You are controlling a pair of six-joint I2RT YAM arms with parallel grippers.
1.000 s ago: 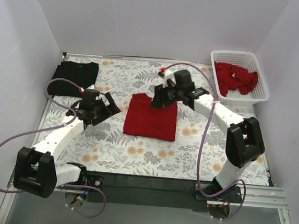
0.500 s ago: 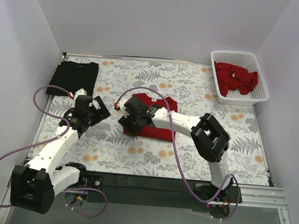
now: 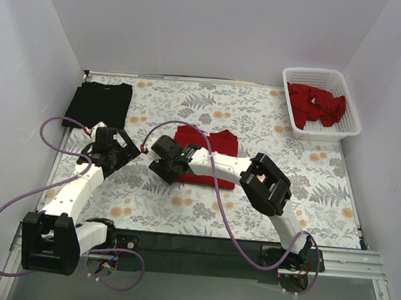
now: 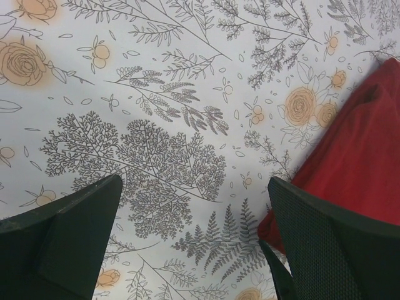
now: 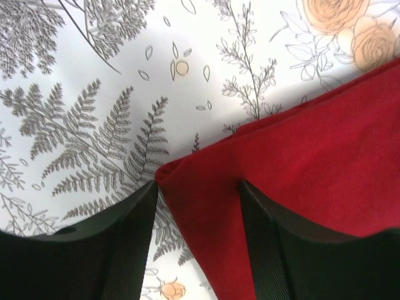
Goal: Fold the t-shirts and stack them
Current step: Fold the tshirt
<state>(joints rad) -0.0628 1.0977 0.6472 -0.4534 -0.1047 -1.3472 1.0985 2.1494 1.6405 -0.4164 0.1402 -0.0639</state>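
Observation:
A folded red t-shirt [image 3: 211, 153] lies flat in the middle of the table. My right gripper [image 3: 164, 166] is low at its near left corner. In the right wrist view the right gripper [image 5: 199, 190] is open, with the corner of the red t-shirt [image 5: 300, 156] between its fingers. My left gripper [image 3: 122, 150] is open and empty over bare cloth, left of the shirt. The left wrist view shows the left gripper [image 4: 194, 250] with the red shirt's edge [image 4: 362, 150] beside its right finger. A folded black t-shirt [image 3: 99, 103] lies at the far left. More red t-shirts [image 3: 317, 104] are heaped in the basket.
A white lattice basket [image 3: 352, 107] stands at the far right corner. The table is covered by a floral-printed cloth [image 3: 181, 204]. White walls close in the left, back and right sides. The arms' purple cables loop over the left side and across the middle to the near right.
My right arm has swung from the red shirt's far edge across to its near left corner and come down around it. My left gripper has drawn back a little to the left.

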